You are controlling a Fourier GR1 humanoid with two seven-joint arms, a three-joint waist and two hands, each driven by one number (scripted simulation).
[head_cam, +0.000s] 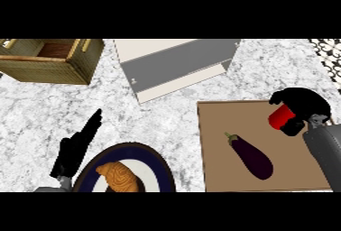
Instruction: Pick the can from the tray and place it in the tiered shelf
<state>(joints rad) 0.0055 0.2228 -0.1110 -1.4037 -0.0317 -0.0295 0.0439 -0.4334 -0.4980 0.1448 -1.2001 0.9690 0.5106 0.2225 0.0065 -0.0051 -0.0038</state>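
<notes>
Right hand (pixel 303 106) curled round the red can (pixel 281 118) at the tray's far right edge; most of the can hidden by black fingers, only a red patch showing. Left hand (pixel 75 149) resting open at the lower left, fingers straight, beside the plate and holding nothing.

Marble counter (pixel 166 117) under everything. Brown tray (pixel 220 180) at the right, bearing the eggplant (pixel 251 157) and, at its upper right, the can in the hand. Tiered shelf (pixel 177 63) at top centre, grey and cream, well apart from the tray. Woven basket (pixel 50 61) at the top left. Dark-rimmed plate (pixel 160 169) at the lower left, carrying a pastry (pixel 120 177).

Likely risks, judged from the layout: can slipping or tilting in the grasp during the long carry up and left; can or knuckles clipping the shelf's near edge on entry if brought in too low; can toppling on release if set down tilted. Eggplant near the hand but probably off the path.

No brand, label or readable writing anywhere; can's visible face plain red.
</notes>
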